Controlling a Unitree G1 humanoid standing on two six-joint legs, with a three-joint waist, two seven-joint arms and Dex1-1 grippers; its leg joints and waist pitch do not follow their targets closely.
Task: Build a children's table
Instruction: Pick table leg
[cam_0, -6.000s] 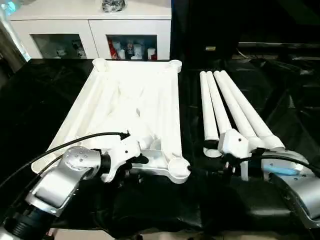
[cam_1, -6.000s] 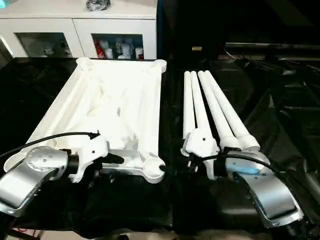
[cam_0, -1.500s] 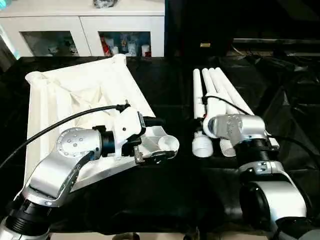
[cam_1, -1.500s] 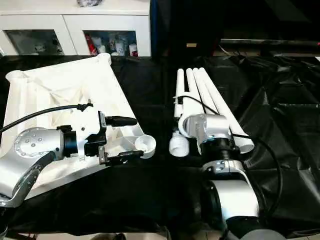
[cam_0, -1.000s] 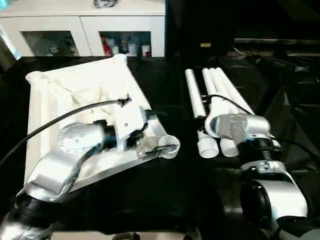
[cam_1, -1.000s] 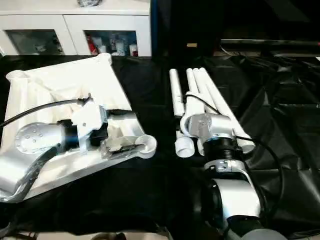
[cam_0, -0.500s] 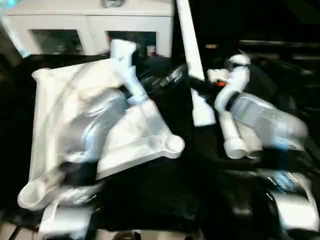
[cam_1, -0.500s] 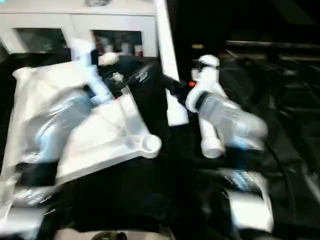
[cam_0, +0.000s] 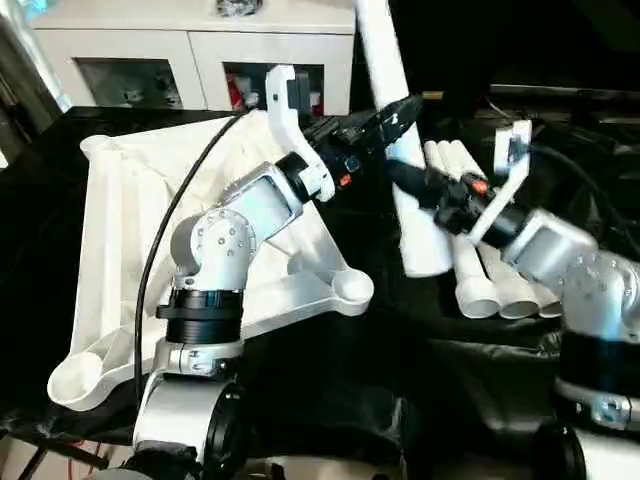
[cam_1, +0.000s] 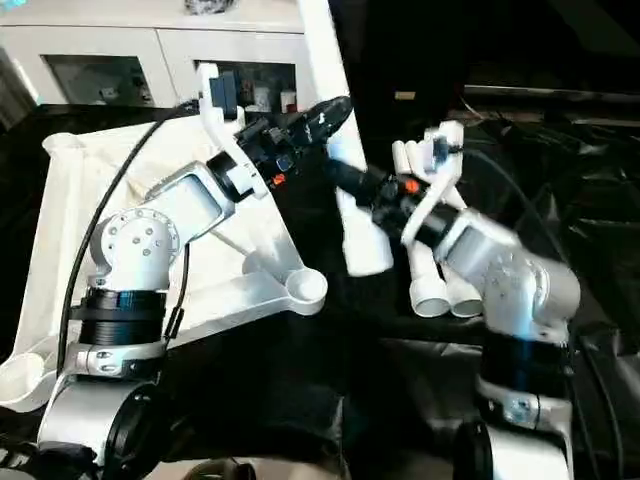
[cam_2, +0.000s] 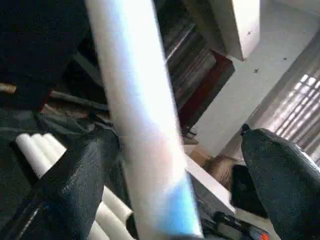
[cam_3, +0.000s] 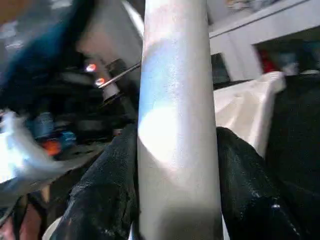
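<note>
The white table top (cam_0: 130, 220) lies ribbed side up and skewed on the black table, with a round corner socket (cam_0: 352, 290) nearest the middle. My right gripper (cam_0: 412, 182) is shut on one white leg (cam_0: 385, 70), which stands almost upright, its wide end (cam_0: 425, 255) hanging just above the cloth. In the right wrist view the black fingers (cam_3: 107, 185) press both sides of the leg (cam_3: 177, 125). My left gripper (cam_0: 398, 122) is raised beside the leg and open; its fingers (cam_2: 75, 180) straddle the leg (cam_2: 145, 140) with room to spare. Three more legs (cam_0: 490, 285) lie side by side on the right.
A white cabinet with glass doors (cam_0: 150, 60) stands behind the table. The black cloth (cam_0: 330, 370) covers the table down to the near edge. Dark equipment sits at the back right (cam_0: 560, 90). My left arm's cable (cam_0: 170, 220) arcs over the table top.
My right gripper has lifted one leg out of the row and tipped it nearly upright. My left arm has left the table top's corner and risen to that leg.
</note>
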